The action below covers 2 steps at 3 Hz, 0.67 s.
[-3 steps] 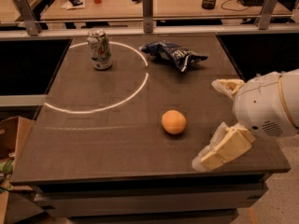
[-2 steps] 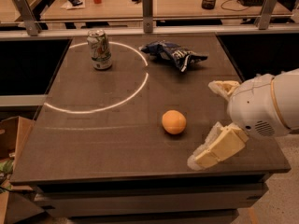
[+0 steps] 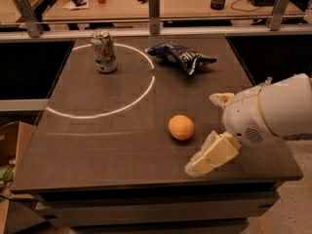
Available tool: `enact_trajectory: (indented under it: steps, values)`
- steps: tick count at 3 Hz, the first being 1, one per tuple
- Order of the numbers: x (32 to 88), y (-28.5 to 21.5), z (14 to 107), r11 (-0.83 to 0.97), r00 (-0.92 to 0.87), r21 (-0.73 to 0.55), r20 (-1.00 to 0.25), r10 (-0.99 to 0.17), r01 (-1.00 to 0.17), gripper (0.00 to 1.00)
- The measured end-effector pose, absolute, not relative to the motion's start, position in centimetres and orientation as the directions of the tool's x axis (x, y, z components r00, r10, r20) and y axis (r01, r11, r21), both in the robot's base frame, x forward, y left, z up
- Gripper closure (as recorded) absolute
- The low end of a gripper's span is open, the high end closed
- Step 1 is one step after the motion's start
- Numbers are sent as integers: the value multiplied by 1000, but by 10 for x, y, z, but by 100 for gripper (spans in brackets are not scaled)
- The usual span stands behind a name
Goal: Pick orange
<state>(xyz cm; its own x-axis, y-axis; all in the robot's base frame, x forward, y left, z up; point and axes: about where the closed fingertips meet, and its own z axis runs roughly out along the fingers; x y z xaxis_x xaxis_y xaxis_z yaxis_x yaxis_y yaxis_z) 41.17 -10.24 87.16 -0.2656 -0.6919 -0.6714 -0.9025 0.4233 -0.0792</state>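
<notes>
The orange (image 3: pixel 181 127) lies on the dark table (image 3: pixel 97 145), right of the middle and toward the front. My gripper (image 3: pixel 207 133) comes in from the right on a white arm and sits just right of the orange, low over the table. Its two tan fingers are spread wide apart, one finger (image 3: pixel 222 99) behind and one finger (image 3: pixel 210 156) in front. Nothing is between them. The orange is just outside the open jaws, not touched.
A soda can (image 3: pixel 104 51) stands at the back left inside a white circle line (image 3: pixel 112 106). A crumpled blue chip bag (image 3: pixel 183 57) lies at the back middle. A railing with posts (image 3: pixel 154 9) runs behind the table. Cardboard boxes (image 3: pixel 12 140) stand at the left.
My gripper has moved a little to the left, closer to the orange, with its fingers still spread. The orange, can and bag have not moved.
</notes>
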Motion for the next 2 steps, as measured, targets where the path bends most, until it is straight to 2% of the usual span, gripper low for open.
enact_trajectory:
  steps: [2]
  values:
    - [435, -99, 840, 447, -282, -96, -654, -702, -889, 0]
